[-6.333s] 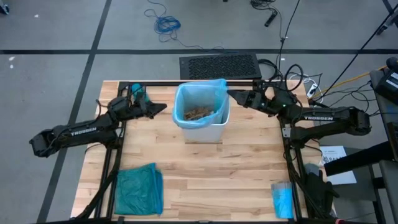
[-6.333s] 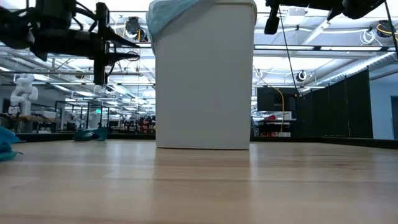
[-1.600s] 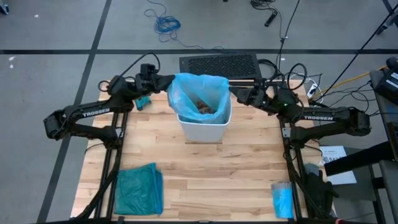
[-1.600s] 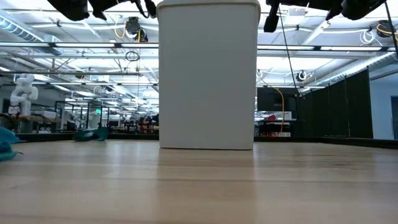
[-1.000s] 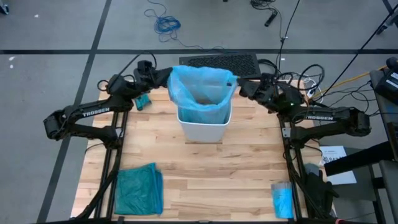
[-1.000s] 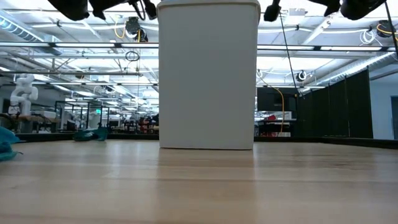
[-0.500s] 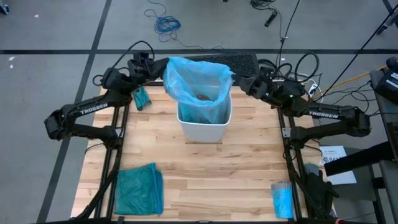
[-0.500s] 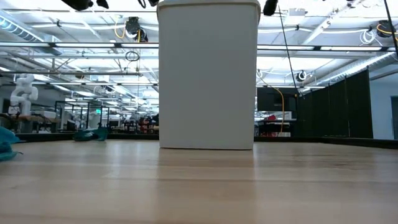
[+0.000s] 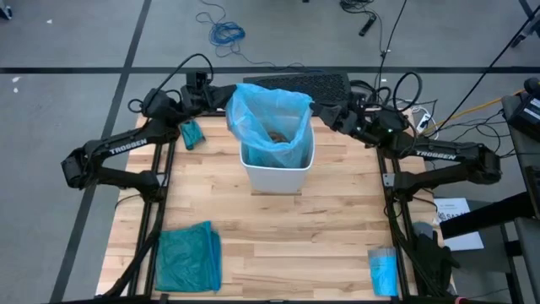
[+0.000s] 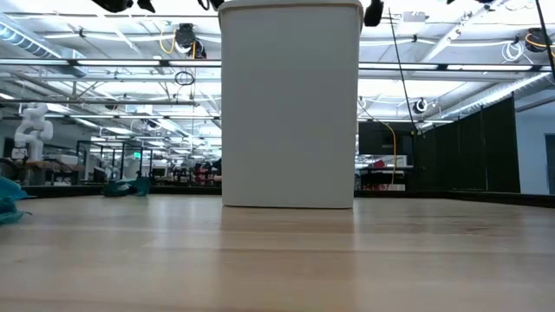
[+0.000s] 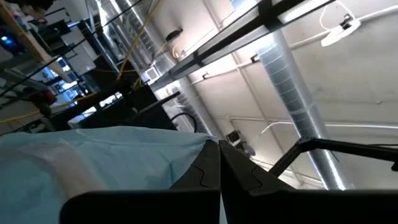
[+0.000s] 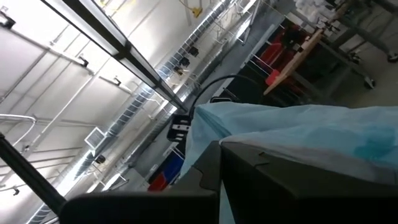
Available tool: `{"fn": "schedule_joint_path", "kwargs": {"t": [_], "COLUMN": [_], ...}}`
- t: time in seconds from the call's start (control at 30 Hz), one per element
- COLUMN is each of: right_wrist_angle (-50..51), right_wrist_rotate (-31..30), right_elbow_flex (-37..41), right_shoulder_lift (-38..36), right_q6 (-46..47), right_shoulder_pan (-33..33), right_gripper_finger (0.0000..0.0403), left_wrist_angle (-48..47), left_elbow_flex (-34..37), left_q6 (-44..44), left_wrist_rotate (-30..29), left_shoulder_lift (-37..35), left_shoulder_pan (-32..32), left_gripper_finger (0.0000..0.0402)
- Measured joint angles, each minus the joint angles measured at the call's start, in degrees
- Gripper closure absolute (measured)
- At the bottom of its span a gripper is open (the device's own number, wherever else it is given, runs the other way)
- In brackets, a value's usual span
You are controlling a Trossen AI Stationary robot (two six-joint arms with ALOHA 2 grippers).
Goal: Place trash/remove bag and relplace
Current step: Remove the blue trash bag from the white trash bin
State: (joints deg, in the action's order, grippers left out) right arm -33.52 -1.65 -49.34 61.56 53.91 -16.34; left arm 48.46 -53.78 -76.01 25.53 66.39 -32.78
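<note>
The bag [image 9: 268, 114] is pale sky-blue and see-through; the bin [image 9: 275, 173] white; the bench [image 9: 295, 236] light wood-grained; the trash [image 9: 276, 135] brown.

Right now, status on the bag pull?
Left gripper and right gripper shut on the bag rim, opposite sides. Bag raised, partly out of white bin. Nothing blocking.

The pale blue, see-through bag [image 9: 270, 118] stood stretched open, drawn up above the white bin [image 9: 274, 175], with brown paper scraps [image 9: 276, 135] lying inside it.
</note>
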Motion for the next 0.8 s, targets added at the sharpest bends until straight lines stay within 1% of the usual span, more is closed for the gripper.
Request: {"fn": "schedule_joint_path", "kwargs": {"t": [0.07,0.2,0.4,0.6,0.8], "right_wrist_angle": [0.1,2.2,7.7,9.0,9.0], "right_wrist_rotate": [0.0,0.0,0.5,0.3,-1.5], "right_elbow_flex": [0.0,0.0,0.0,0.0,0.0], "right_shoulder_lift": [0.2,0.1,0.0,0.0,0.0], "right_q6": [0.0,-0.1,-0.4,-0.1,-1.3], "right_shoulder_pan": [0.0,0.0,1.0,2.6,2.6], "right_gripper_finger": [0.0403,0.0403,0.0403,0.0403,0.0403], "left_wrist_angle": [0.0,-0.3,-4.8,-6.0,-11.3], "left_elbow_flex": [0.0,0.0,0.0,0.0,0.0], "left_q6": [0.0,-0.1,-1.5,-0.7,1.4], "left_wrist_rotate": [1.3,5.6,12.5,14.4,17.1], "left_shoulder_lift": [0.0,0.0,-0.2,-0.2,-0.2], "left_shoulder_pan": [-0.1,-1.0,-2.2,-2.5,-3.5], "left_gripper_finger": [0.0402,0.0402,0.0402,0.0402,0.0402]}}
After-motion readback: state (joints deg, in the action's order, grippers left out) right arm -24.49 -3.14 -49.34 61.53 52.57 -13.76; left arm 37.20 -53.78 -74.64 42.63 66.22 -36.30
